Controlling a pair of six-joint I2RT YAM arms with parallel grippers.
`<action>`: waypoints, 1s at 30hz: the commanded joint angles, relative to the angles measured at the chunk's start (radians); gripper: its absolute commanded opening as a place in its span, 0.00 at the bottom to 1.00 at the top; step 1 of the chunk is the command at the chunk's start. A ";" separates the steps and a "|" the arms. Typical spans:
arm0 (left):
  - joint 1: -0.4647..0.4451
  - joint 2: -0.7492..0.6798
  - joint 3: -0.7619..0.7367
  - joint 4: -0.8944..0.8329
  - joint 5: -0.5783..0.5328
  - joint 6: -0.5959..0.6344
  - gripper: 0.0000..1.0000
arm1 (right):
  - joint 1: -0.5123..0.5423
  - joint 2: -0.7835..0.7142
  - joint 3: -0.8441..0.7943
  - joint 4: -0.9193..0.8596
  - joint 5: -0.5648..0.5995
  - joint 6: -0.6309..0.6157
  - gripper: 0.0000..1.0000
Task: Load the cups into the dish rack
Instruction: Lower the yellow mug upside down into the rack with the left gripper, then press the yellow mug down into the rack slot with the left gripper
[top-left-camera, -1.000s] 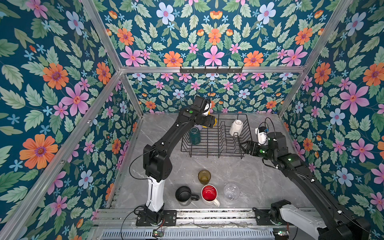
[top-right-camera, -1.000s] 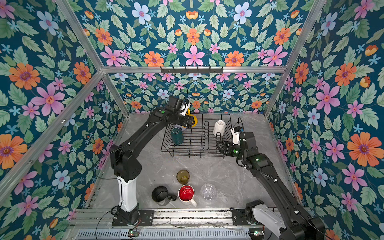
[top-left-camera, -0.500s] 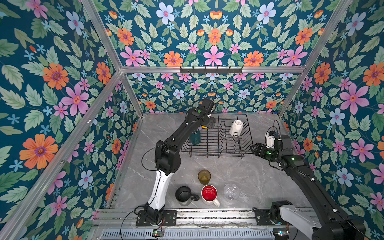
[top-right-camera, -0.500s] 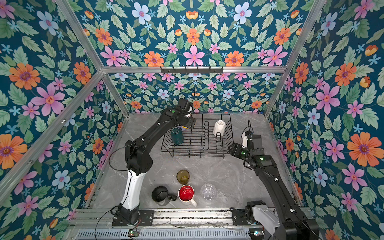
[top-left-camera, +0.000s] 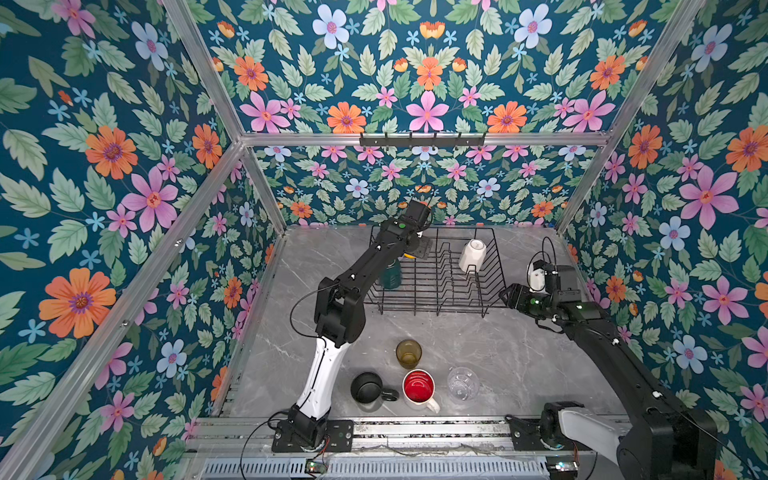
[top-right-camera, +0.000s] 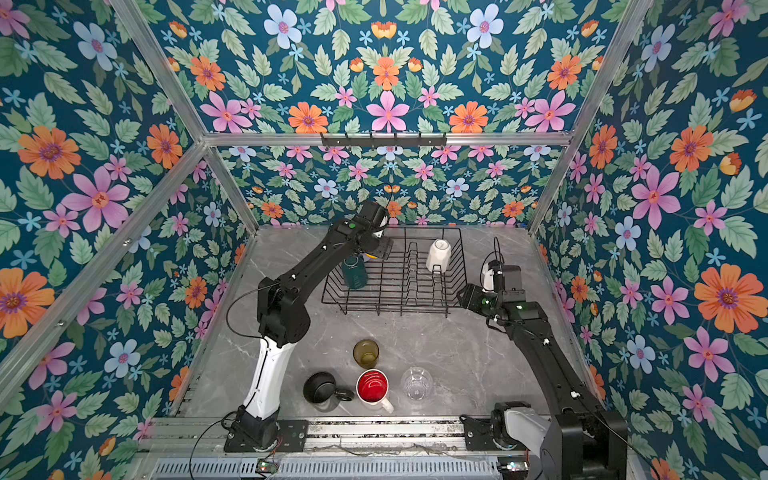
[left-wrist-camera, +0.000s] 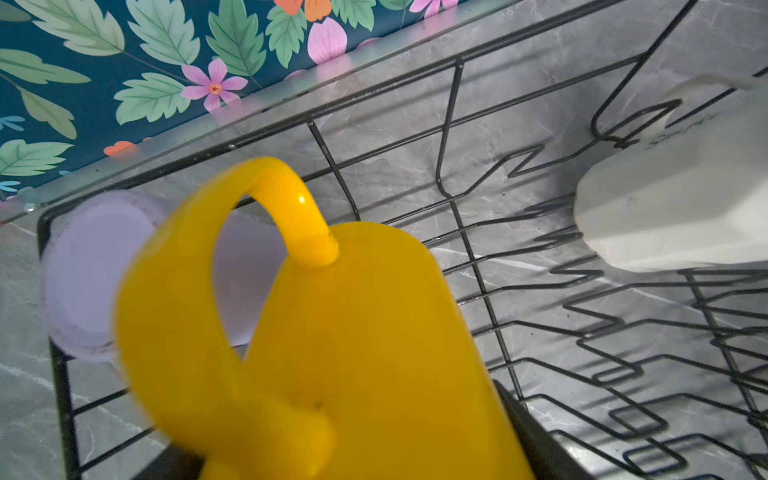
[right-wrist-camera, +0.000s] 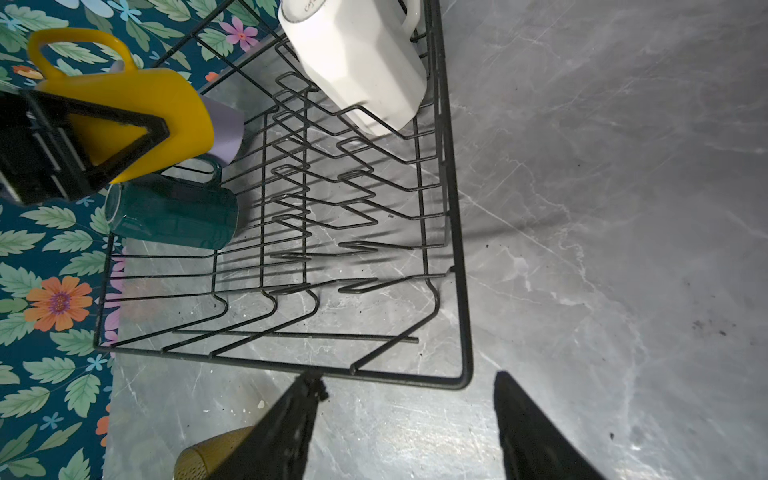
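Left gripper clasps the yellow mug, tipped above the rack's left end at centre frame in both top views, probably to drain beside the tumbler and teal mug. Rightward, the cream mug leans on prongs; right gripper gapes empty off the rack's corner.

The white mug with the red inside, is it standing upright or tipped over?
Upright. In both top views the red-inside mug stands on the table, round mouth facing up, red inside showing whole.
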 joint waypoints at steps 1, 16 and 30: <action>-0.001 0.011 0.009 0.067 -0.015 0.014 0.00 | 0.001 -0.016 -0.003 0.008 -0.017 -0.010 0.67; -0.001 0.071 0.003 0.091 -0.004 0.023 0.00 | 0.001 -0.049 -0.008 -0.002 -0.060 -0.001 0.67; 0.000 0.103 0.008 0.098 0.009 0.020 0.27 | 0.001 -0.047 -0.021 0.006 -0.081 0.005 0.67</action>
